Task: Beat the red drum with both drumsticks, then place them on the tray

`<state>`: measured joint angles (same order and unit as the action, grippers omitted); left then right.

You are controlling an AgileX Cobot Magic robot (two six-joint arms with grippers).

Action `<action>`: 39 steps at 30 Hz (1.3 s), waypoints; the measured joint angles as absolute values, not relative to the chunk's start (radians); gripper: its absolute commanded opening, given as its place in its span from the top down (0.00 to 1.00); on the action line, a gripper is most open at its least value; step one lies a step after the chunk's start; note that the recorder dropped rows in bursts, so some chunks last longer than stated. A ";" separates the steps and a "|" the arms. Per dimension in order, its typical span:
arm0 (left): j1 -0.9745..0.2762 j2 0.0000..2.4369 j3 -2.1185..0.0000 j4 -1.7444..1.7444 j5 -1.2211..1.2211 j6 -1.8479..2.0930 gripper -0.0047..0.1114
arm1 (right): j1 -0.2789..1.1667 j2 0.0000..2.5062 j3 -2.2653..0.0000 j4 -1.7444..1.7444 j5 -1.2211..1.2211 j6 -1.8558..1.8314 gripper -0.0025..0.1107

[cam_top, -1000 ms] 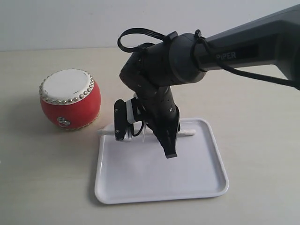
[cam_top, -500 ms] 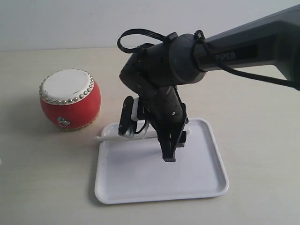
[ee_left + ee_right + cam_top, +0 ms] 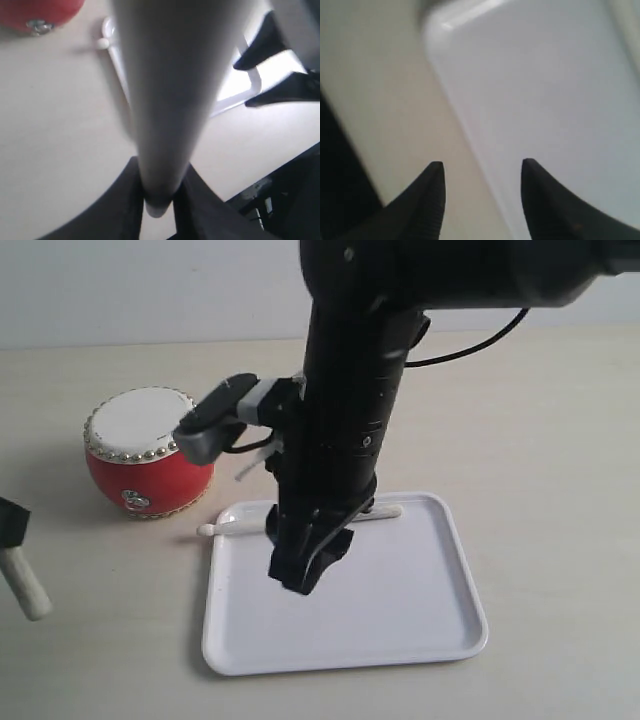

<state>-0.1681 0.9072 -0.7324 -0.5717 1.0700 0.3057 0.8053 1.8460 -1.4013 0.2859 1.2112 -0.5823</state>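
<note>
The red drum [image 3: 150, 455] stands on the table, left of the white tray [image 3: 420, 610]. One drumstick [image 3: 232, 526] lies across the tray's far rim, its rounded tip [image 3: 102, 43] poking out over the table towards the drum [image 3: 40, 12]. My right gripper [image 3: 300, 578] hangs open above the tray's left part, nothing between its fingers [image 3: 482, 175]. The tray [image 3: 545, 100] fills much of its wrist view. At the far left edge my left gripper [image 3: 12, 532] is shut on the second drumstick [image 3: 27, 590], which looms large and blurred [image 3: 170, 90] between its jaws [image 3: 159, 175].
Pale tabletop [image 3: 110, 640] surrounds the tray and drum. The right arm's thick dark body [image 3: 350, 410] and wrist camera [image 3: 215, 420] rise steeply over the tray's far side, hiding the middle of the lying stick. A plain wall runs behind the table.
The right arm has swung upright and lifted its gripper off the stick, which stays across the tray's far rim, slid slightly left. The left gripper with its stick has entered at the left edge.
</note>
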 measured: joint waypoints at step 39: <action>-0.168 1.059 -0.585 -1.110 1.041 0.582 0.96 | 0.801 1.655 -1.038 1.218 0.874 -1.001 0.57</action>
<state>-0.1681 1.0595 -0.5852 -1.1105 1.0412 0.5823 0.8007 1.6553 -1.0381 1.2176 0.8744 -1.0008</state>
